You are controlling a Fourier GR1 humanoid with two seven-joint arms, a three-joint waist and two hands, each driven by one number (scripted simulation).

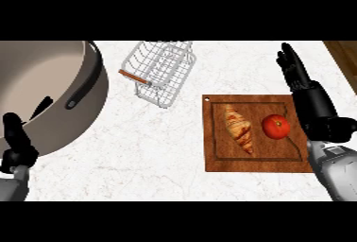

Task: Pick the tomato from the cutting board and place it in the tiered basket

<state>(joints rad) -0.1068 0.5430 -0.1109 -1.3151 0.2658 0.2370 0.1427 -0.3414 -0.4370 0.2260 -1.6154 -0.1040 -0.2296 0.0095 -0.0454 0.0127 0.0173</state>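
The right hand [295,71] sits past the far right corner of the brown wooden cutting board [223,160], with its black fingers straight and nothing in them. The round red tomato [276,126] lies on the right side of the board, just beside the black wrist, next to a golden croissant [238,128], and a groove runs around the board inside its edge. A wide stretch of white stone counter [140,151] lies between the board and the white wire tiered basket [162,71]; further left are a big round grey pot [55,94] and the left hand [17,142], open with fingers up at the left edge.
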